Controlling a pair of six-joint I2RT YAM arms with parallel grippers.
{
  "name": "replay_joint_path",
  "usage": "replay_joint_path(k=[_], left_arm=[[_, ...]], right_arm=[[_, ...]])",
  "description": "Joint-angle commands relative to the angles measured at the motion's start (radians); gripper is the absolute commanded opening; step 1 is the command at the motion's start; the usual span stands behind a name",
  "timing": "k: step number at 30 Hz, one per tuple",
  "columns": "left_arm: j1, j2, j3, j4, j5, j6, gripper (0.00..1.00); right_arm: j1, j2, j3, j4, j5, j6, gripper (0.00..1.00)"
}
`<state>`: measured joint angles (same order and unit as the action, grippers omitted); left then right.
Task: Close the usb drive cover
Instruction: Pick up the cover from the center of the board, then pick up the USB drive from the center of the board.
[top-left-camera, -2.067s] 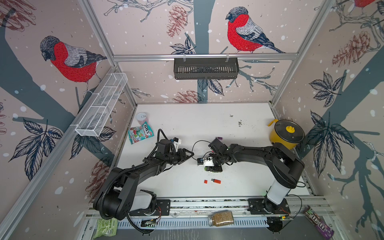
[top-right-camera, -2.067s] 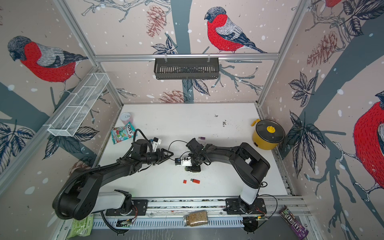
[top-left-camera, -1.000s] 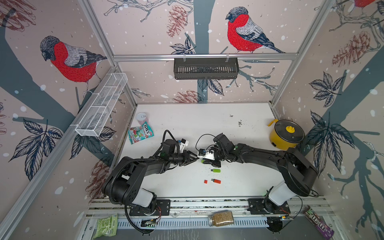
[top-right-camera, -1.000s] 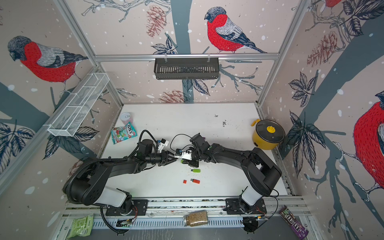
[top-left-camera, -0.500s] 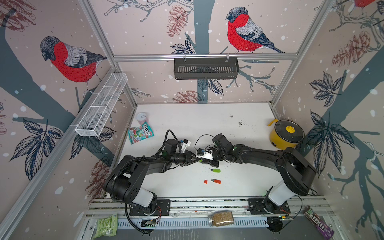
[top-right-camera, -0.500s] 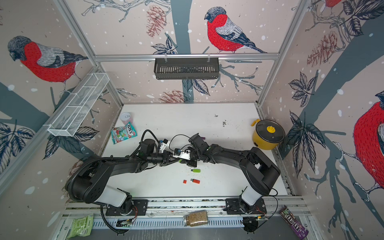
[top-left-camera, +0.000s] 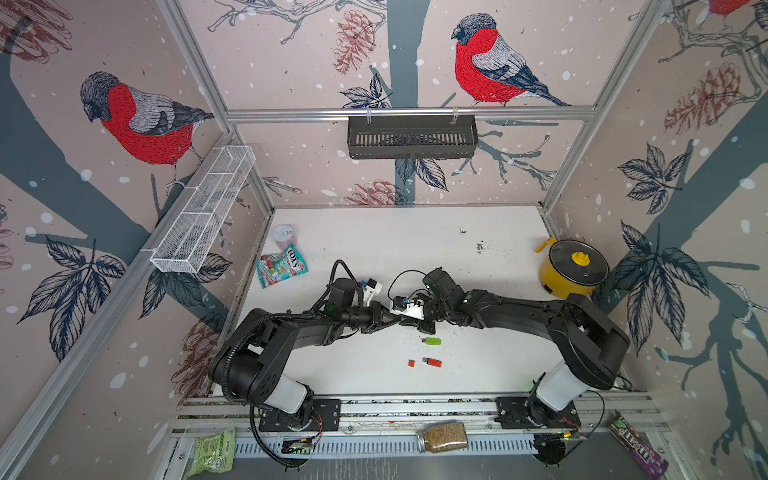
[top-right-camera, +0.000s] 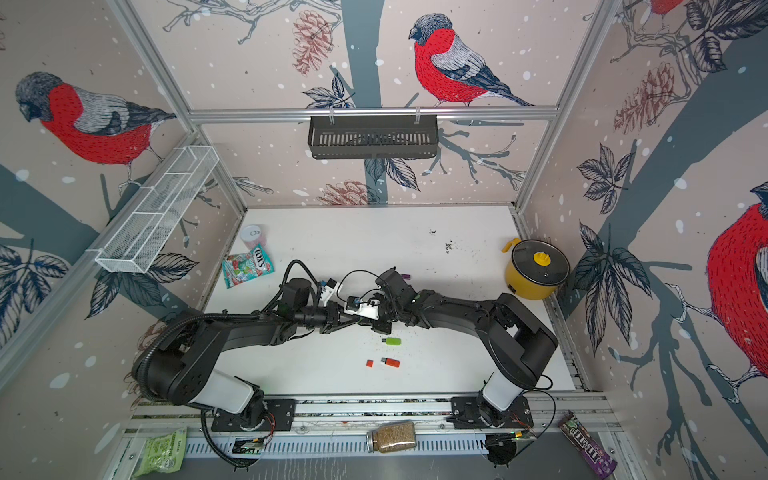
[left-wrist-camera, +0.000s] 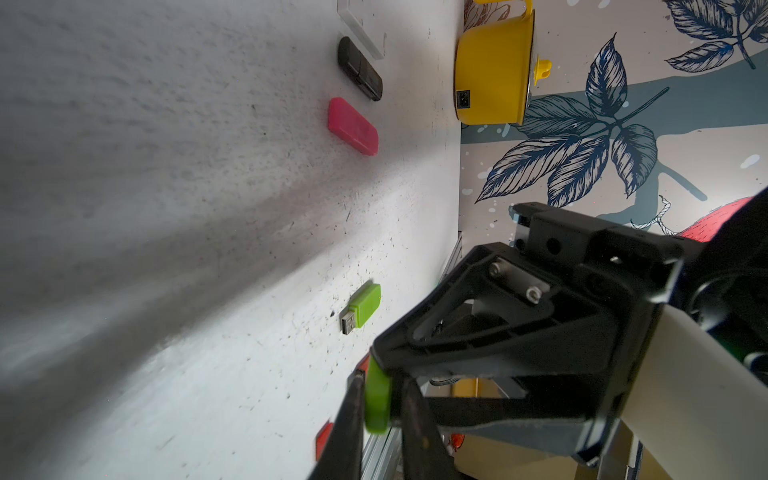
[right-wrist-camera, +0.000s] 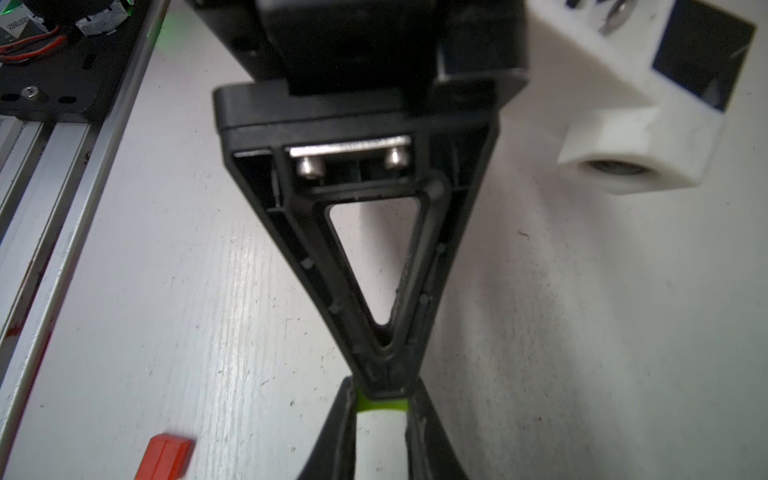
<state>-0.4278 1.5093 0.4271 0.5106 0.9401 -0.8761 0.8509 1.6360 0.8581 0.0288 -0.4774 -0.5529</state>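
Observation:
Both grippers meet above the middle of the table, tip to tip. A small green usb cover (left-wrist-camera: 377, 409) sits between the fingers of my left gripper (left-wrist-camera: 380, 380), which is shut on it. My right gripper (right-wrist-camera: 380, 399) is also shut on the same cover (right-wrist-camera: 380, 404), gripping it crosswise. In both top views the left gripper (top-left-camera: 397, 321) and right gripper (top-right-camera: 366, 318) hide the cover. The green usb drive (top-left-camera: 432, 341) lies on the table just in front of them, its metal plug bare (left-wrist-camera: 361, 309).
A red usb drive (top-left-camera: 433, 362) and its loose red cap (top-left-camera: 412, 363) lie nearer the front rail. A black drive (left-wrist-camera: 359, 68) and a pink drive (left-wrist-camera: 353, 126) lie farther back. Yellow pot (top-left-camera: 573, 268) stands at the right, candy bag (top-left-camera: 281, 266) and can (top-left-camera: 283, 236) at the left.
My left gripper's jaws have narrowed onto the green cover that the right gripper holds. Both arms have hardly shifted over the last second.

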Motion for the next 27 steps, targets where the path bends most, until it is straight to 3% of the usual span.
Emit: replay_joint_path(k=[1,13,18,27], left_arm=[[0.000,0.001,0.005,0.040,0.025,-0.004,0.16],[0.000,0.000,0.005,0.039,0.024,-0.006,0.11],[0.000,-0.004,0.009,0.025,0.017,0.001,0.10],[0.000,-0.004,0.019,0.001,0.008,0.018,0.09]], right_arm=[[0.005,0.006,0.006,0.038,-0.001,0.010,0.20],[0.009,0.014,0.011,0.048,0.023,0.013,0.21],[0.010,0.010,0.015,0.011,0.046,-0.016,0.32],[-0.021,-0.071,-0.019,-0.161,0.095,-0.089,0.37]])
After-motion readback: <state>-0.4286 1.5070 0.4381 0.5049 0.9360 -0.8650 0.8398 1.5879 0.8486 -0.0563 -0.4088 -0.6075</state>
